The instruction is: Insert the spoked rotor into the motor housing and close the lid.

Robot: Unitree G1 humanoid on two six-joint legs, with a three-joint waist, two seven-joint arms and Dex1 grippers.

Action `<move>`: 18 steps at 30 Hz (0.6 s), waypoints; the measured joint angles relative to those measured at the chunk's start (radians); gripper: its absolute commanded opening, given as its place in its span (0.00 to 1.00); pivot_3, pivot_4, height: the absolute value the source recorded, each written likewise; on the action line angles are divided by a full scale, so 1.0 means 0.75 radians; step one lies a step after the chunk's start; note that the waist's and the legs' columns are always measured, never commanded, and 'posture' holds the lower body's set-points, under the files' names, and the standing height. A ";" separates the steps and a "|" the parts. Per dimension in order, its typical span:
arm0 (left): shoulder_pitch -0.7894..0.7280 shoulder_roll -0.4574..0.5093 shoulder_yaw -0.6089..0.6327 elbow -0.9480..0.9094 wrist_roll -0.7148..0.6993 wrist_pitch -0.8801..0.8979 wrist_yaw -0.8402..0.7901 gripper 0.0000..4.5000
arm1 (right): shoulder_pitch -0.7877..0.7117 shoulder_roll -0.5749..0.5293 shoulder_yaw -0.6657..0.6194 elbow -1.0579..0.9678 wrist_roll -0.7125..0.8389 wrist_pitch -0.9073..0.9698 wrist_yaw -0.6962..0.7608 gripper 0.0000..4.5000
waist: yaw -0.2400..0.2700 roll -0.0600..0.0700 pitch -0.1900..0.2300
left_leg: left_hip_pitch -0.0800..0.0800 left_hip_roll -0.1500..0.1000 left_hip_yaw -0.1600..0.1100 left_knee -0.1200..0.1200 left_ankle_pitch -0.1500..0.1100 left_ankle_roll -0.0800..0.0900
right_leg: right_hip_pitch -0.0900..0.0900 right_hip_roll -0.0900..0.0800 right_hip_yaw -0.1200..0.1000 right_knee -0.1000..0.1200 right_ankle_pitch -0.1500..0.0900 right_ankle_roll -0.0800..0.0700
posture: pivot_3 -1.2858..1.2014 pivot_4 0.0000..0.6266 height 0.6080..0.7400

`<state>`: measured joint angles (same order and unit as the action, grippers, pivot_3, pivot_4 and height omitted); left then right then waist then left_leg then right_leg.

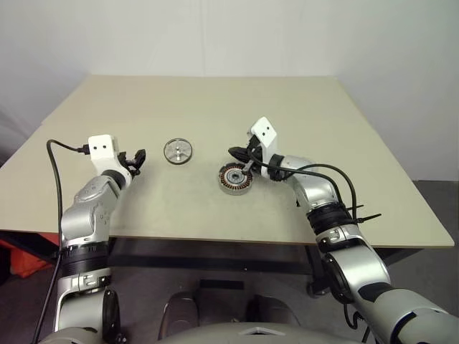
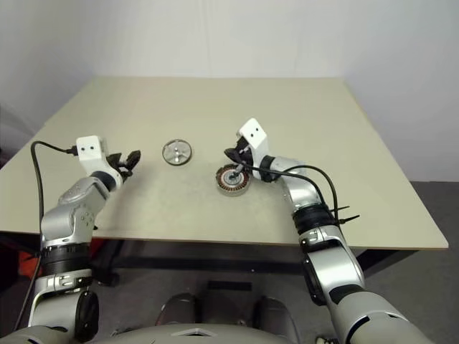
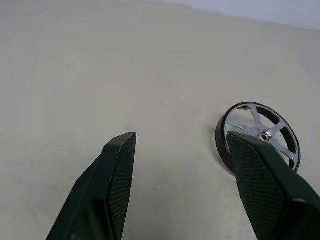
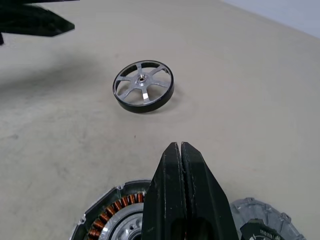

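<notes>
Three round parts lie on the beige table [image 1: 215, 107], one of each kind: one spoked rotor [image 1: 178, 151], one motor housing [image 1: 235, 179] and one lid [image 4: 265, 222]. Two grippers reach over the table, one per arm.

The left gripper [image 1: 138, 159] has its two black fingers [image 3: 107, 190] spread wide apart with bare table between them, and it holds nothing. The spoked rotor lies flat a short way ahead of this claw and off toward the robot's right, apart from both fingers. In the left wrist view one finger covers the near edge of the rotor's rim, though the head views show a clear gap between them.

The right gripper [image 1: 237, 153] has its fingers pressed flat together with nothing between them. The motor housing sits directly under and just in front of this claw, and the fingertips do not touch it. The rotor is well ahead of the shut tips, toward the other arm.

The right wrist view gives what the head views leave unclear: the copper-brown windings round the housing's silver centre, and the dull grey lid with its notched edge lying just beside the housing, close to the claw's base. It also shows the rotor's dark rim with six silver spokes and a small hub. In the head views the housing reads as a dark ring and the rotor as a plain shiny disc.
</notes>
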<state>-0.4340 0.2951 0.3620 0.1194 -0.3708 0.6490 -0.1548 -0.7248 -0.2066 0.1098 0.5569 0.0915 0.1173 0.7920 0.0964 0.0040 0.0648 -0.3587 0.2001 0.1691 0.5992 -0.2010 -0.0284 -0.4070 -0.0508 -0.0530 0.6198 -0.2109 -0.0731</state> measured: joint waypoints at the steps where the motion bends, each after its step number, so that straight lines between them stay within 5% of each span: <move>1: -0.032 -0.021 0.005 0.031 -0.008 0.023 0.016 0.68 | -0.001 -0.001 -0.003 -0.013 0.004 0.002 0.001 0.00 | 0.001 -0.001 0.000 | 0.000 0.000 0.000 0.000 0.000 0.000 | 0.000 0.000 0.000 0.000 0.000 0.000 | 0.52 0.00 1.00; 18: -0.445 -0.088 -0.022 0.741 0.052 -0.070 0.142 0.68 | -0.006 -0.034 -0.034 -0.033 0.030 0.002 -0.033 0.00 | 0.003 -0.003 0.002 | -0.008 -0.001 -0.011 -0.001 0.002 -0.002 | -0.001 0.000 -0.005 -0.006 0.000 0.000 | 0.52 0.00 1.00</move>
<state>-0.7679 0.2290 0.3458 0.6752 -0.3319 0.5967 -0.0484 -0.7290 -0.2319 0.0842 0.5324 0.1142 0.1192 0.7676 0.0985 0.0015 0.0664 -0.3650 0.1995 0.1609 0.5986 -0.1996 -0.0302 -0.4078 -0.0510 -0.0571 0.6151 -0.2107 -0.0733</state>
